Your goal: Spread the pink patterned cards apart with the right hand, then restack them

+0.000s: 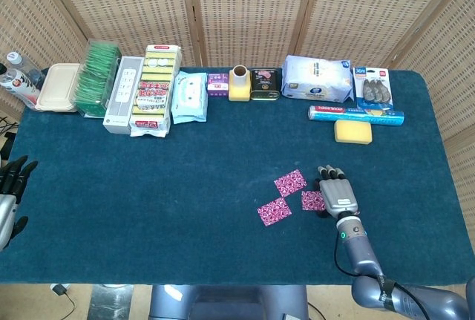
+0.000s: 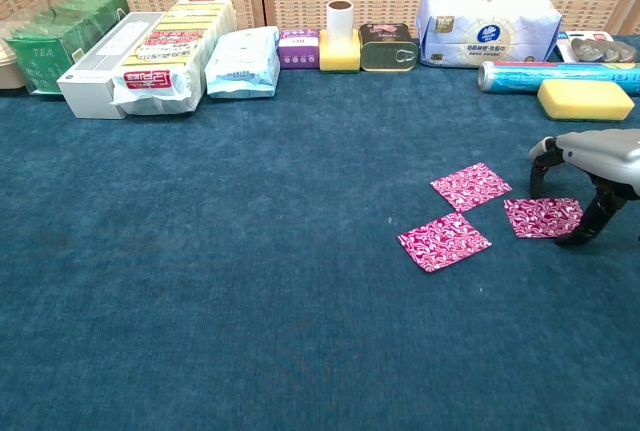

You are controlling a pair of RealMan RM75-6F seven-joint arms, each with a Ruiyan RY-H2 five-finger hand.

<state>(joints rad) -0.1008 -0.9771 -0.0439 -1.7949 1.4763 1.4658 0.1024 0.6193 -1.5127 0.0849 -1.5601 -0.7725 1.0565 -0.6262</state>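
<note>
Three pink patterned cards lay spread on the blue cloth, lower right of centre in the head view: upper card [image 1: 290,183], lower-left card [image 1: 274,211], and right-hand card [image 1: 313,200], the last partly under the right hand [image 1: 335,190]. In the chest view they sat mid-right, none overlapping, upper and lower-left cards close at the corners, right-hand card just apart. Judging by that, the spreading part looked done; restack was still to do, w/ no card lifted or moved onto another.

Right hand hovered palm-down at the right-hand card's edge. Chest view showed its fingers [image 2: 540,166] arched down around that card, tips at or near the cloth; whether they actually pressed the card couldn't be told. It held nothing, fingers apart.

Left hand [image 1: 11,186] sat at the far left frame edge, fingers loosely spread, nothing in it.
</note>
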